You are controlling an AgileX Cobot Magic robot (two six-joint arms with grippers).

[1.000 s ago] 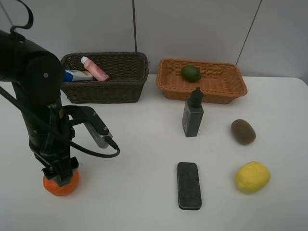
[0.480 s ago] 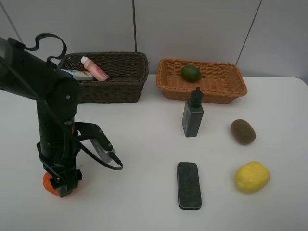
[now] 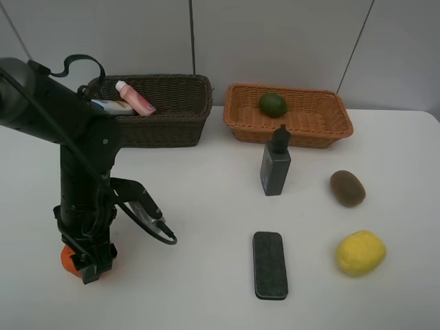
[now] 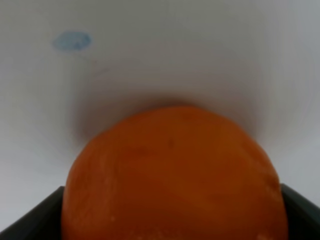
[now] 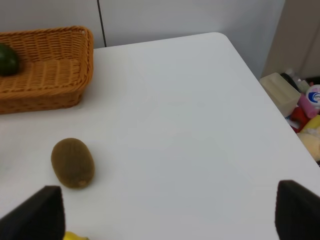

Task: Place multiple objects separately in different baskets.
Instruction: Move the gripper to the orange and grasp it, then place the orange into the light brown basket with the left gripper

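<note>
The orange (image 3: 68, 260) lies on the table at the front left. My left gripper (image 3: 86, 267) is down over it. In the left wrist view the orange (image 4: 175, 170) fills the gap of my left gripper (image 4: 172, 212), whose dark fingers (image 4: 30, 220) are spread wide, open. The dark brown basket (image 3: 155, 130) holds the white blue-capped bottle (image 3: 110, 107) and pink bottle (image 3: 135, 97). The tan basket (image 3: 292, 134) holds the avocado (image 3: 273, 104). The dark grey bottle (image 3: 276, 165), kiwi (image 3: 347, 188), lemon (image 3: 359, 252) and eraser (image 3: 269, 265) are on the table. My right gripper (image 5: 170, 200) is open and empty.
The right wrist view shows the kiwi (image 5: 73, 162), the tan basket (image 5: 50, 75) and the table's right edge with clutter (image 5: 305, 105) beyond it. A black cable (image 3: 155, 230) loops off the left arm. A blue mark (image 4: 72, 41) is on the table past the orange.
My left arm has shifted and come down, so the gripper now straddles the orange and hides most of it. The other things have not moved.
</note>
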